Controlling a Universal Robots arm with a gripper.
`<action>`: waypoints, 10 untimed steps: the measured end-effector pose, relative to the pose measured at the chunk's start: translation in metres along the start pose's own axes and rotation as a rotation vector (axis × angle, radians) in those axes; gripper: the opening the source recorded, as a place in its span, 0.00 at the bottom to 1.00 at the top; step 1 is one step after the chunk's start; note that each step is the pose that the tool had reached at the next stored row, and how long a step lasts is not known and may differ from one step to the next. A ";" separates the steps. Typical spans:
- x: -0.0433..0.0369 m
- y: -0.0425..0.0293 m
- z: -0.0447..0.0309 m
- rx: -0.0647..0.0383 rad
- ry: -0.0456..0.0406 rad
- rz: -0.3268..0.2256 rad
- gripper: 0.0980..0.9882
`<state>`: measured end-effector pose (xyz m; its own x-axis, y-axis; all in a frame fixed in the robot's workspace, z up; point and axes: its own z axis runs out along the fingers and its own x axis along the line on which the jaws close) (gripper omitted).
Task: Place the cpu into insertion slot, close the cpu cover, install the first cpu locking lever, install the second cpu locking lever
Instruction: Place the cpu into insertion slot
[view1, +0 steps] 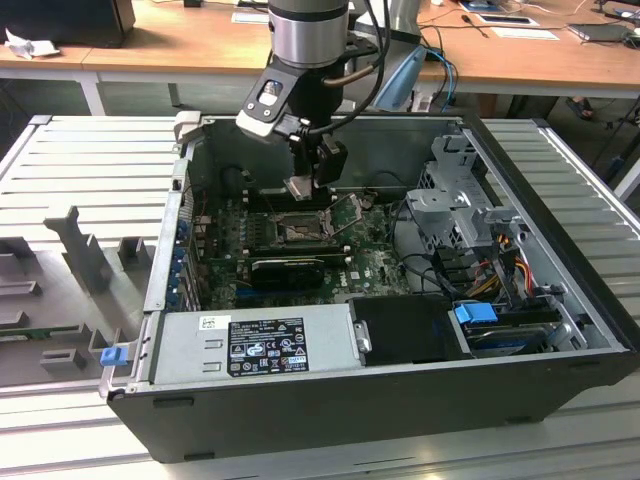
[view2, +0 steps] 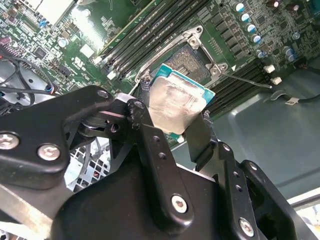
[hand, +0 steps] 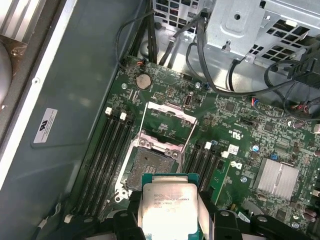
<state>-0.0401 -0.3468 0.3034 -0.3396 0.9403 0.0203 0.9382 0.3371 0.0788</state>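
Holding the cpu (hand: 167, 205) flat, metal face up toward both wrist cameras, the gripper (view2: 172, 117) is open wide around it: you see two black fingers (view2: 150, 145) pressing opposite edges of the chip, nothing else between them. Chip is square, so no real long axis; its face lies roughly parallel to the board, and in the first wrist view one free green edge points at the insertion slot (hand: 150, 167). Chip hangs in the air above the board, near the slot, clearly apart from it. Face is dull silver-grey and smudged, with a teal-green border round it. Slot is bare: square, black rim, dark pin field, no chip in it. The cpu cover (hand: 169, 108) is swung open, on the far side of the slot from the chip; it is a thin silvery frame with a cut-out centre and green board showing through. In the exterior view you have the arm reaching down into the open computer case (view1: 400, 400), gripper low over the green motherboard (view1: 375, 265), near the middle. Long black memory slots (hand: 112, 150) flank the socket on both sides. Fingers are matte black flat bars with screw heads. A perforated grey metal drive cage (hand: 260, 25) sits past the board's edge, black cables draped beside it.
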 end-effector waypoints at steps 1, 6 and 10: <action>0.0000 0.0000 0.0004 0.000 0.0000 0.000 0.48; -0.0001 -0.0003 0.0039 0.000 0.0000 0.000 0.48; -0.0001 -0.0004 0.0057 0.000 0.0000 0.000 0.48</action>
<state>-0.0401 -0.3468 0.2978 -0.3395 0.9404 0.0204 0.9382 0.3370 0.0788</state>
